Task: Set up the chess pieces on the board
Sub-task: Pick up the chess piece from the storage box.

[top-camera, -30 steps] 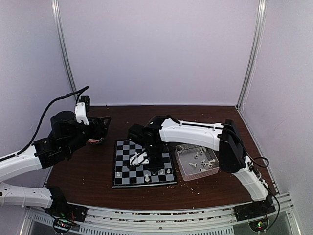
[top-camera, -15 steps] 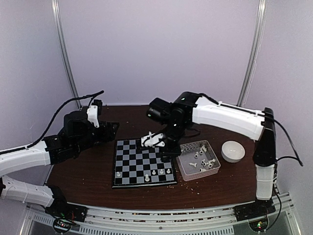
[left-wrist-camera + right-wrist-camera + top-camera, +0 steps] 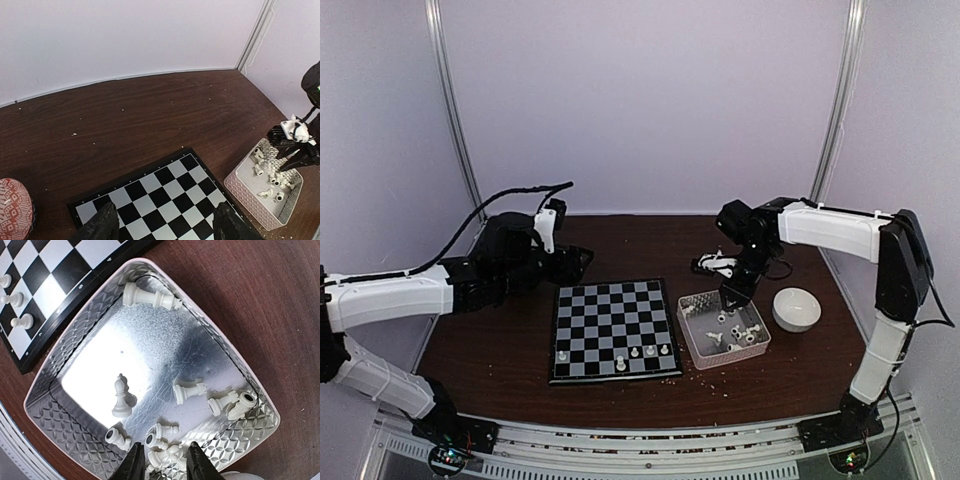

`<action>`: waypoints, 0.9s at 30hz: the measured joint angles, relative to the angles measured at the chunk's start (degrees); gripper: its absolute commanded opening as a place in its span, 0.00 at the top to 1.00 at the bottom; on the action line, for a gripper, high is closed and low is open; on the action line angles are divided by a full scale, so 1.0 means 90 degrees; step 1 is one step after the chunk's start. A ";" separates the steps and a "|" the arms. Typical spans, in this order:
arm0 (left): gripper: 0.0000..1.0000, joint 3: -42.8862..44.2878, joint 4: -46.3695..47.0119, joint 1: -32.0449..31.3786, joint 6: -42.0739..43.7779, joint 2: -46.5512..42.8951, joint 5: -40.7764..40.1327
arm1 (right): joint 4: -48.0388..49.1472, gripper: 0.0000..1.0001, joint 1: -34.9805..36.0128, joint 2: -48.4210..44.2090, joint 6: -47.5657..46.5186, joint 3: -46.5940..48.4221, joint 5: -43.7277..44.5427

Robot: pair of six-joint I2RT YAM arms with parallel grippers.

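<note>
The board lies flat on the dark wooden worktop, between the two arms. Five white chess pieces stand on it, all in its nearest rows: one alone by the near left corner, four gathered toward the near right. Just beside the board's right edge sits a clear plastic tray with the other pieces in it. Most lie on their sides, crowded toward one corner; one lies near the middle, and a longer one lies along a wall. A white bowl rests just to the right of the tray

The right pincer hangs over the far end of the tray, pointing down. In its wrist view its fingers stand apart above the crowded pieces, clamped on nothing. The left pincer hovers near the far left corner of the board, fingers wide apart and empty. A red-and-white patterned object sits on the worktop to the left of the board, and pale crumbs are scattered by the tray's near side
</note>
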 measured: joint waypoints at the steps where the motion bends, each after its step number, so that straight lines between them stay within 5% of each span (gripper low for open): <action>1: 0.34 0.0027 0.0029 0.0000 0.0002 0.0036 0.0100 | 0.0063 0.70 -0.0022 0.0036 0.0083 -0.0044 0.0041; 13: 0.34 0.0206 0.0032 0.0000 -0.0061 -0.0092 0.0427 | 0.0515 0.65 0.0005 0.0945 0.0899 0.0160 0.0233; 27: 0.35 0.0209 0.0027 0.0000 -0.0087 -0.0134 0.0403 | 0.0991 0.76 -0.0313 0.0777 0.1207 0.0024 0.1081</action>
